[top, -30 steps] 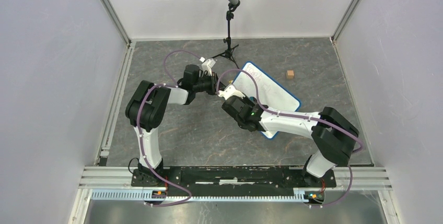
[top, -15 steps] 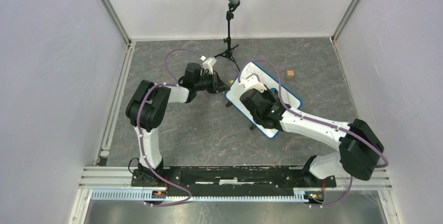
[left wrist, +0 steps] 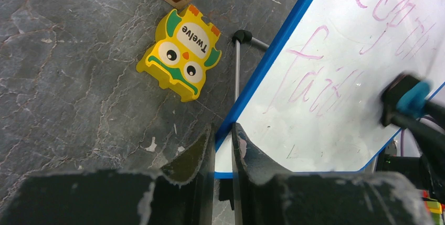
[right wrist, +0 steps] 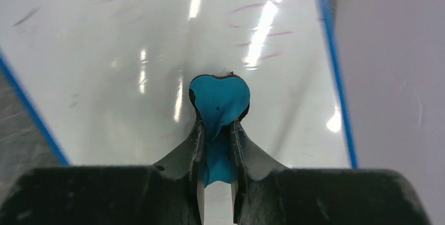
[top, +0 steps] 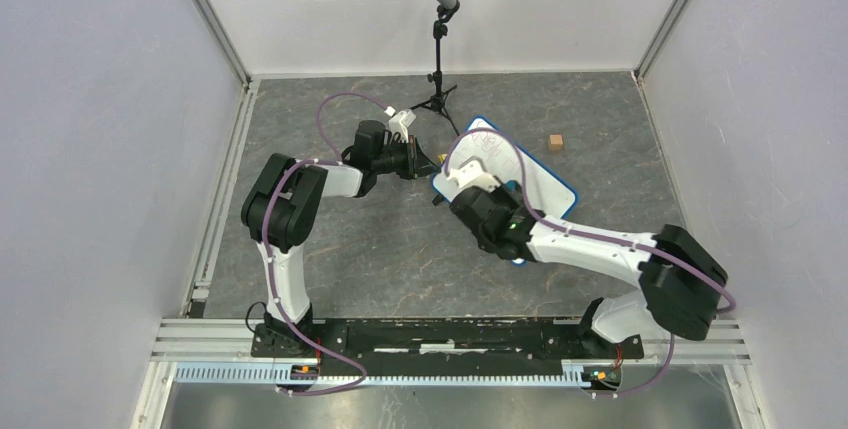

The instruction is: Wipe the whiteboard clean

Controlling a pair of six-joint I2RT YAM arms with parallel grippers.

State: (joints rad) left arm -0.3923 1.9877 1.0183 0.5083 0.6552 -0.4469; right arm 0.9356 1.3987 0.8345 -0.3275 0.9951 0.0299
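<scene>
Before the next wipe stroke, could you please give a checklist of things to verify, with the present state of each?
1. Right claw shut on the eraser: ok.
2. Left claw shut on the whiteboard rim: ok.
3. Eraser pressed against the board face: cannot tell.
4. Board face clean: not ok, pink writing shows.
5. Owl toy off the board: ok, beside the rim.

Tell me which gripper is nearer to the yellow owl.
Left. The left gripper clamps the board by its rim, just beside the owl; the right gripper holds the eraser farther out on the board's face.
</scene>
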